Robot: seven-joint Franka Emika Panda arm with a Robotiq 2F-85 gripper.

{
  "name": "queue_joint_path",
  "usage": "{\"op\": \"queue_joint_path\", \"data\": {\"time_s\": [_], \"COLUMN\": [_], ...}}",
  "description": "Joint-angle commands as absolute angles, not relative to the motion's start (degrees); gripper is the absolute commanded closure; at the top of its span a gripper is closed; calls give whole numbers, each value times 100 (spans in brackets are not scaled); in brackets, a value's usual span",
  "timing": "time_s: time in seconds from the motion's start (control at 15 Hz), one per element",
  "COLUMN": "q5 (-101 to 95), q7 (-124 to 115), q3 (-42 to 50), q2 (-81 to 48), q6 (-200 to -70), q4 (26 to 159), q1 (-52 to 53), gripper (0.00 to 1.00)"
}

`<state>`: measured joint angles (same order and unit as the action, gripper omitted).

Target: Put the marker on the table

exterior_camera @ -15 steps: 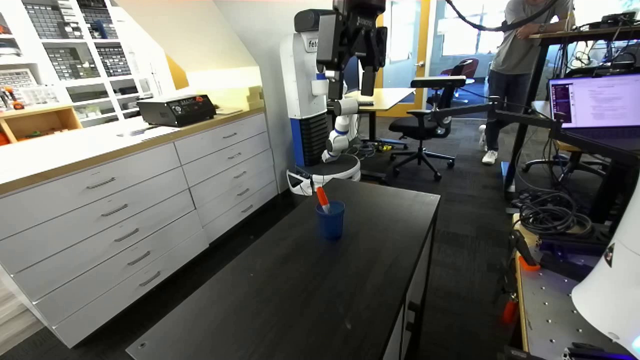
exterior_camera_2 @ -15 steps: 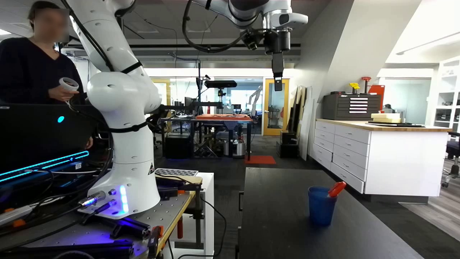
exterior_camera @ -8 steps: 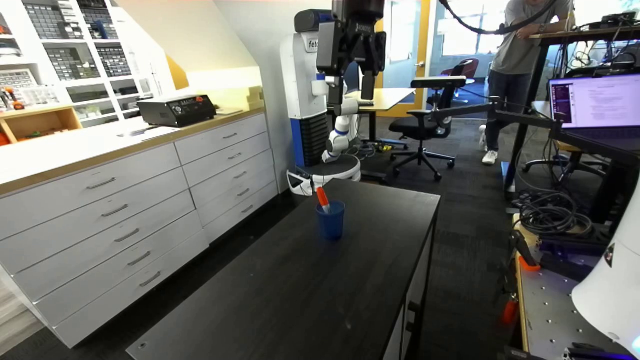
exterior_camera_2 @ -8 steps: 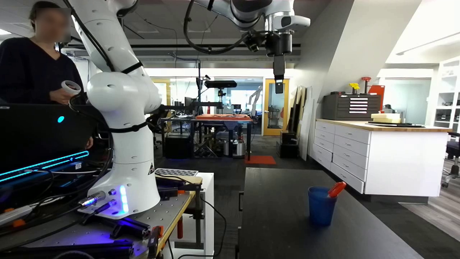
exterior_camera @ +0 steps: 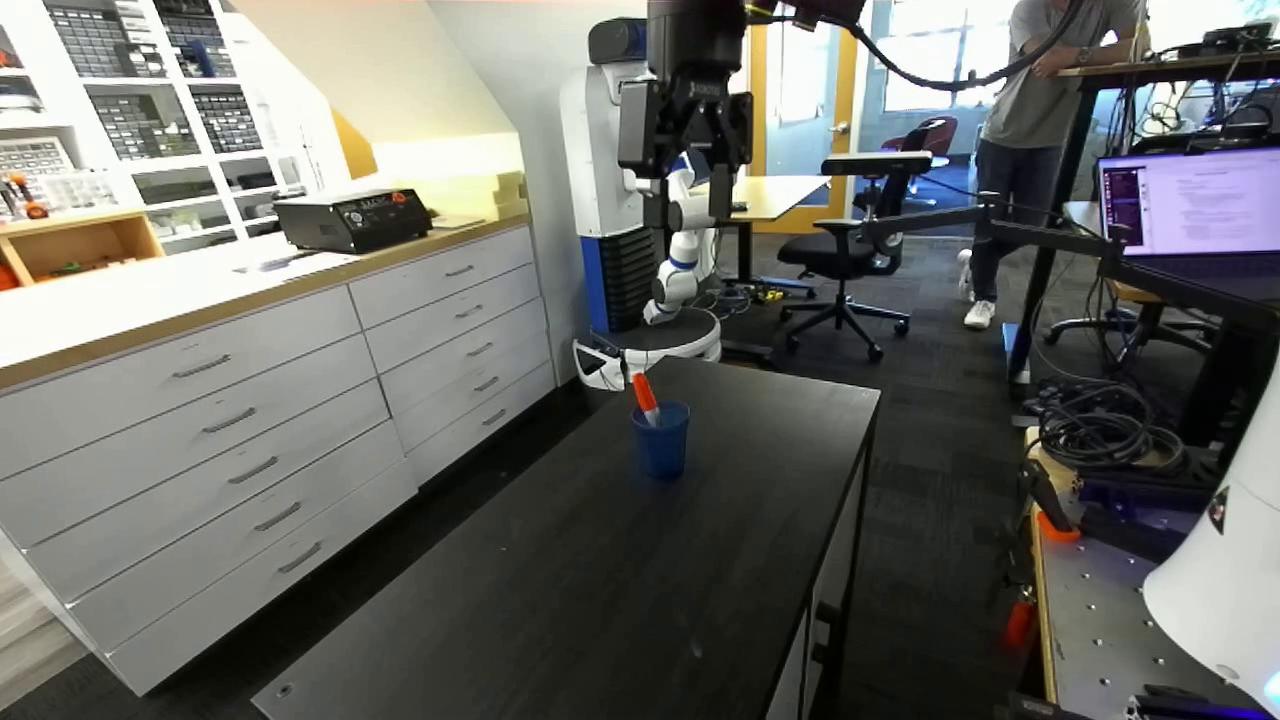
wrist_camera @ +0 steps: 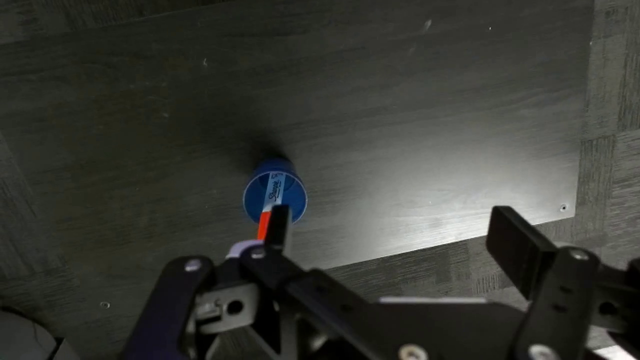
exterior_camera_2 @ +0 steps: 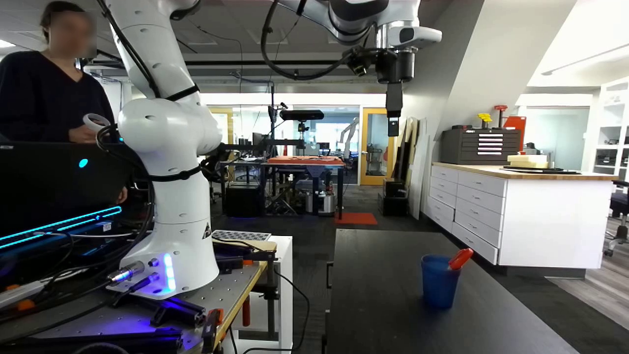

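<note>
In an exterior view the arm (exterior_camera_2: 158,125) stands tall, partly cut off by the top edge, its far end bent over to hang vertically above the tabletop (exterior_camera_2: 383,295). The end effector (exterior_camera: 687,210) points straight down, jaws spread wide. The marker (exterior_camera: 646,396) leans in the cup (exterior_camera: 663,452), its orange end up and jutting past the rim, well below the jaws.

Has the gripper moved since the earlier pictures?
Yes. In an exterior view, the gripper has shifted lower and toward the picture's right: against the yellow-framed glass door, its lower end has gone from over the glass to the right-hand edge.
</note>
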<state>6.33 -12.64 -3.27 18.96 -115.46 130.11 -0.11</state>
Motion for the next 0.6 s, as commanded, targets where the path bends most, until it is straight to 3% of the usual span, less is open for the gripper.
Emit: {"op": "queue_joint_path", "data": {"time_s": [0.0,0.53], "q5": [498,434], "q7": [-1346,-1291], "q3": [-282,-169], "q2": [1620,1291], "q6": [-11806,-12541], "q4": [12827,12900], "q1": [-88,-121], "gripper": [0,0]}}
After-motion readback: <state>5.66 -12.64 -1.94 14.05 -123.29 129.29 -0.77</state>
